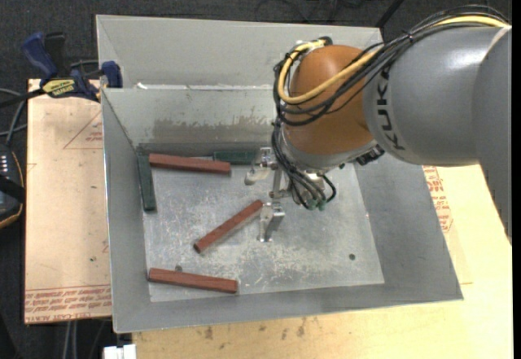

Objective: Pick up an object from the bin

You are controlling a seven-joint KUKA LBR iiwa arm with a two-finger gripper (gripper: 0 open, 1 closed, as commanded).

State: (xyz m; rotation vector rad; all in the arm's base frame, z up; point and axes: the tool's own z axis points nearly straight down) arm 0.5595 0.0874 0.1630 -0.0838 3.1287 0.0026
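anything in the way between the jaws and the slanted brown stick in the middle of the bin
Nothing visible. The jaws hang right at the upper right end of the slanted brown stick. The back brown stick, front brown stick, left green stick and back green stick lie well apart from it.

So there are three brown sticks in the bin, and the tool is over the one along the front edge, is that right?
Not quite. The camera view shows the tool over the upper end of the slanted brown stick in the middle of the bin. The front stick lies apart from it. The count is right.
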